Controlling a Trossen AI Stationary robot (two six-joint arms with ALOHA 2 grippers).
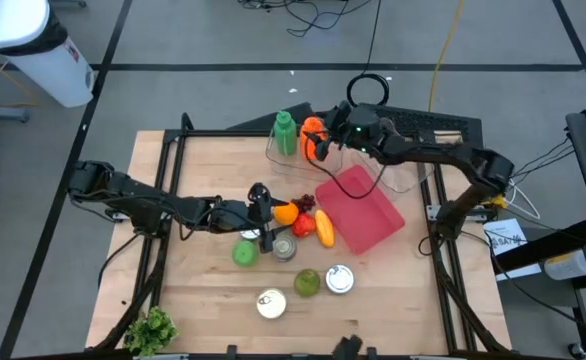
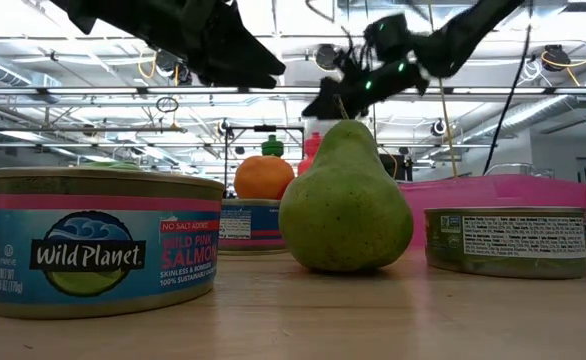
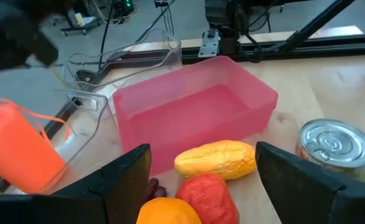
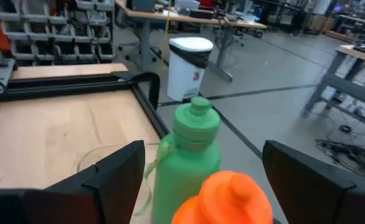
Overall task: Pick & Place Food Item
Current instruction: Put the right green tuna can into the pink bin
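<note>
Food lies in a cluster mid-table: an orange point(image 1: 286, 213), a red piece point(image 1: 305, 203), a yellow mango point(image 1: 324, 228), a green apple point(image 1: 245, 253) and a pear point(image 1: 307, 283). My left gripper point(image 1: 265, 215) hovers open at the cluster's left. In its wrist view the orange point(image 3: 167, 213), the red piece point(image 3: 202, 194) and the mango point(image 3: 217, 158) show between its fingers, untouched. My right gripper point(image 1: 323, 140) hangs open and level at the far edge, beside an orange bottle point(image 4: 229, 196) and a green bottle point(image 4: 185, 155). A pink bin point(image 1: 361, 208) rests flat on the table beside the food.
Four cans point(image 1: 284, 247) point(image 1: 340, 279) point(image 1: 271, 303) stand among the near food. A clear tub point(image 1: 273, 152) holds the two bottles; another clear tub point(image 1: 405, 175) sits behind the pink bin. Lettuce point(image 1: 151, 330) lies at the near left corner. A black frame point(image 1: 168, 170) borders the table.
</note>
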